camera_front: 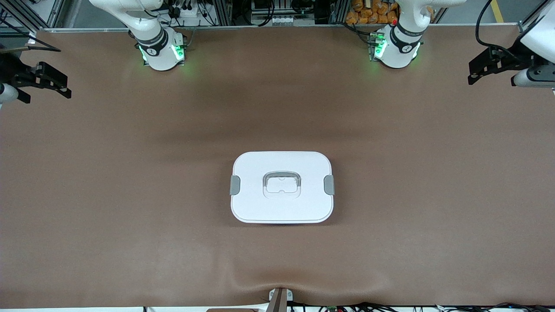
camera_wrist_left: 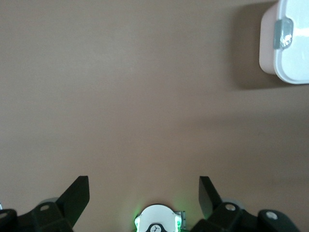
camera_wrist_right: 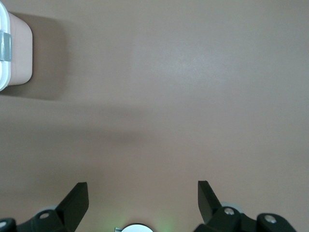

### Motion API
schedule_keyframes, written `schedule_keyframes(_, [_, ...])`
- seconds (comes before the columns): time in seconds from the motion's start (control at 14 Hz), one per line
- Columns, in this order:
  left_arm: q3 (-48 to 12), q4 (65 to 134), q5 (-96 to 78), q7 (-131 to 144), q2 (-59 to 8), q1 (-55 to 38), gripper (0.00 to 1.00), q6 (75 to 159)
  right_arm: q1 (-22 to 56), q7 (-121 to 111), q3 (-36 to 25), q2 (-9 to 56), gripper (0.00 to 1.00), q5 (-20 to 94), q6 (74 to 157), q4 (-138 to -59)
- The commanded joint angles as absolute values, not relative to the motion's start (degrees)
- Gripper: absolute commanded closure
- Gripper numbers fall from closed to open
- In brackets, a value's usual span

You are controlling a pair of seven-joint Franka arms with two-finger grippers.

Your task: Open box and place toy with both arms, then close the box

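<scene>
Presently, item one: the box [camera_front: 282, 187], a pink tub under a flat white lid [camera_front: 282, 203], sits closed on the brown table [camera_front: 130, 173], about midway between my two ends of it. Its grey side clips [camera_front: 235, 185] sit one on each short side, and the recessed handle [camera_front: 282, 185] lies at the lid's centre. Item two: my left gripper [camera_wrist_left: 144, 193] hangs over bare table at the left arm's end, well apart from the box, fingers [camera_wrist_left: 77, 195] spread wide and holding nothing. Item three: my right gripper [camera_wrist_right: 143, 195] hangs likewise over bare table at the right arm's end, fingers [camera_wrist_right: 76, 199] wide apart, empty. The right arm waits; the left moves slowly. Item four: the toy, which I cannot find in any view; possibly it lies outside them.
</scene>
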State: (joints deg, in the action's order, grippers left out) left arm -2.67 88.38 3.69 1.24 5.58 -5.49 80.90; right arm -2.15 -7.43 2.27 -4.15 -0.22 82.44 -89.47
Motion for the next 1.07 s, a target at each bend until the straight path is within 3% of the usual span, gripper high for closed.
schedule_keyframes(0.0, [-5.9, 86.7, 4.8, 0.4, 4.4, -4.7, 0.00, 79.1, -3.0, -8.1, 2.8, -3.7, 0.00, -0.4, 81.7, -88.2])
schedule_keyframes(1.0, [-5.9, 86.6, 3.5, 3.4, 4.0, -4.5, 0.00, 79.2, -3.1, -8.1, 2.8, -3.7, 0.00, -0.4, 81.7, -88.2])
